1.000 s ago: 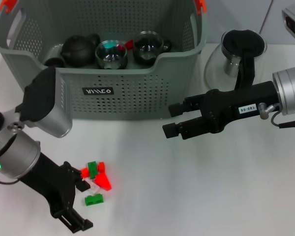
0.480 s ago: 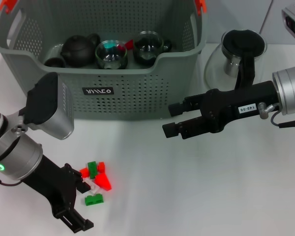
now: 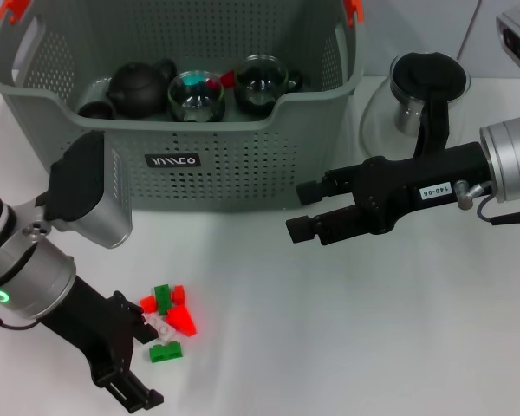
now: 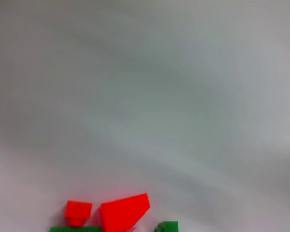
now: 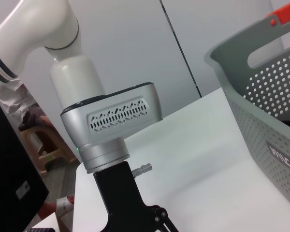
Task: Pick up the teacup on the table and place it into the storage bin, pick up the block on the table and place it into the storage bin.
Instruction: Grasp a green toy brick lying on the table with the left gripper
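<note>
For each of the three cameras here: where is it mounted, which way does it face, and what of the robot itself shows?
Head view: looks down on the table, storage bin, blocks; shows left gripper and right gripper.
Left wrist view: points down at the table, catching the blocks; none of the robot shows.
Right wrist view: looks across the table at the left arm and the bin.
Shared: the blocks appear in head and left wrist views.

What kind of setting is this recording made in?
Probably a lab or test room: a plain white table holding only a storage bin of tea ware, a glass pot with a black lid and loose blocks, bare partition walls behind.
</note>
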Controlling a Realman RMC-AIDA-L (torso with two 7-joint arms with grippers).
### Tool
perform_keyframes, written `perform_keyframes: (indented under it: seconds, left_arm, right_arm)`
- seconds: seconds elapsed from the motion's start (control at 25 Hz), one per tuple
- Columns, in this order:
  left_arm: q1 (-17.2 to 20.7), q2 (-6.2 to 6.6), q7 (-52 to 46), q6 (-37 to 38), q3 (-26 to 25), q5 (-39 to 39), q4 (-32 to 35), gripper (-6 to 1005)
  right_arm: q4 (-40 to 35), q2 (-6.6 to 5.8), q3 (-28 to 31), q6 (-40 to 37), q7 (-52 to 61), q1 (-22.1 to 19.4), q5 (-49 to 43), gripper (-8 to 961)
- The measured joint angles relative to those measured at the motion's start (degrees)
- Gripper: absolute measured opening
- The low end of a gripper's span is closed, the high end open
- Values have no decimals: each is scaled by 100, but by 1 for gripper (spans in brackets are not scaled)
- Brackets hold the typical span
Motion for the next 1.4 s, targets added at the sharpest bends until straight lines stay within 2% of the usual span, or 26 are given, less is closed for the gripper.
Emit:
perform_keyframes:
  seconds: [0.8,1.4]
  left_arm:
    - [-100,44,69,-84,4,81,219,929]
    - [-332,-38,58,-52,215,77,324,920]
  right_arm:
    - [0,0,0,-2,7,-8,0,824]
    - [0,-27,69,-12,-36,-31,0,825]
